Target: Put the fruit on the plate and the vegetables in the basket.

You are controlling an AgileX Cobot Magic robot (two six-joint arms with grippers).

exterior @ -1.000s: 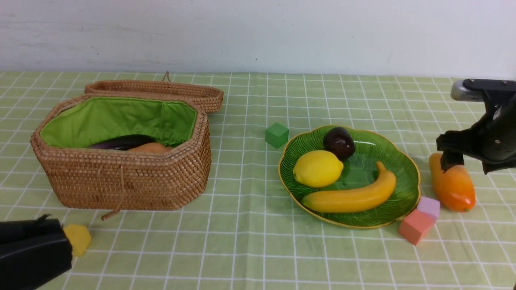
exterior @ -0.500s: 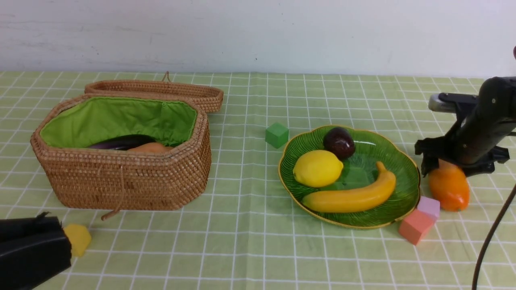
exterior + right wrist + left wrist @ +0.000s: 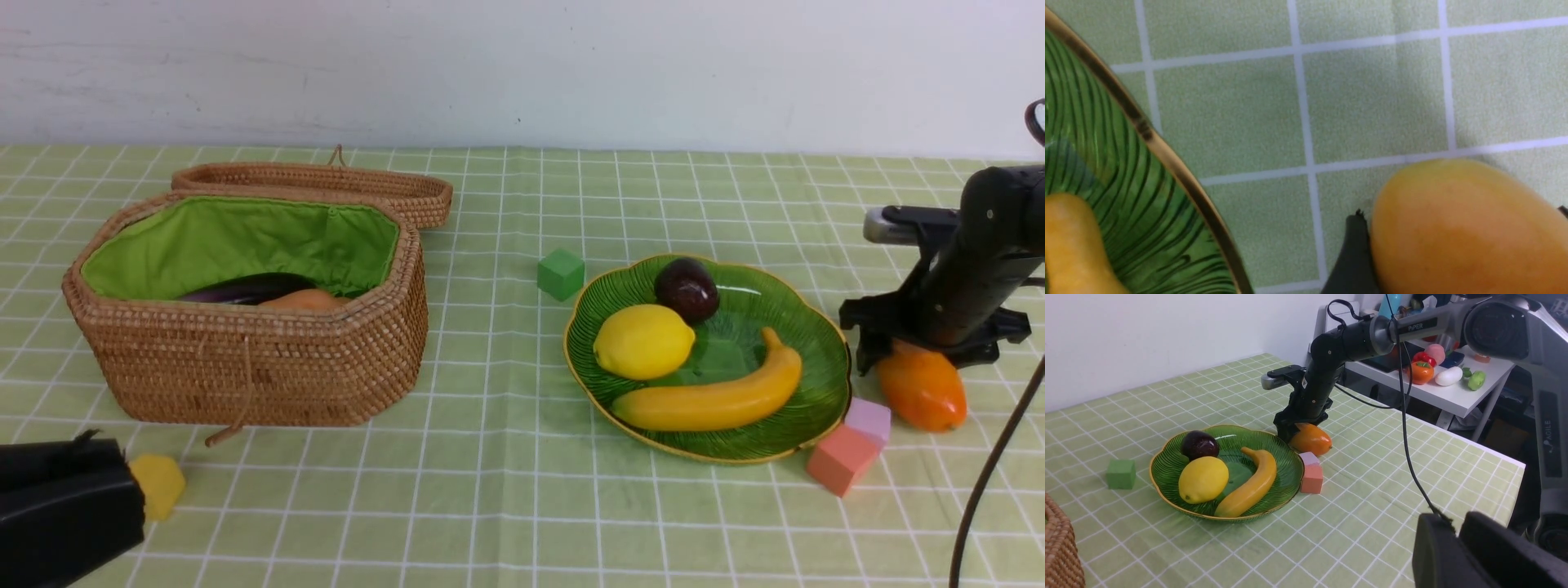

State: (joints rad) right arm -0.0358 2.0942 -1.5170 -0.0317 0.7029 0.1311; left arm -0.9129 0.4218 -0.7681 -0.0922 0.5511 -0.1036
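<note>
**Right claw comes down around the last fruit**

On a counter [image 3: 506, 506] covered in green checked cloth, the right claw [image 3: 918, 359] has moved inward and lowered over the past second. It now straddles the far end of the oval orange mango [image 3: 924, 390]. One dark finger [image 3: 1352, 253] touches the mango's side, and the jaws are narrowing but not yet clamped.

The mango lies on the cloth just beside the wide green glass plate [image 3: 816, 327] with its gold rim. It has shifted slightly since a second ago.

The plate holds a yellow lemon [image 3: 643, 341], a dark-purple mangosteen [image 3: 687, 289] and a long yellow banana [image 3: 712, 397]. A purple eggplant [image 3: 245, 289] shows inside the brown wicker basket [image 3: 253, 367].

The left claw [image 3: 1457, 543] rests clenched and empty, well apart from the plate.

Judging by this, only the mango remains to be lifted onto the plate.
</note>
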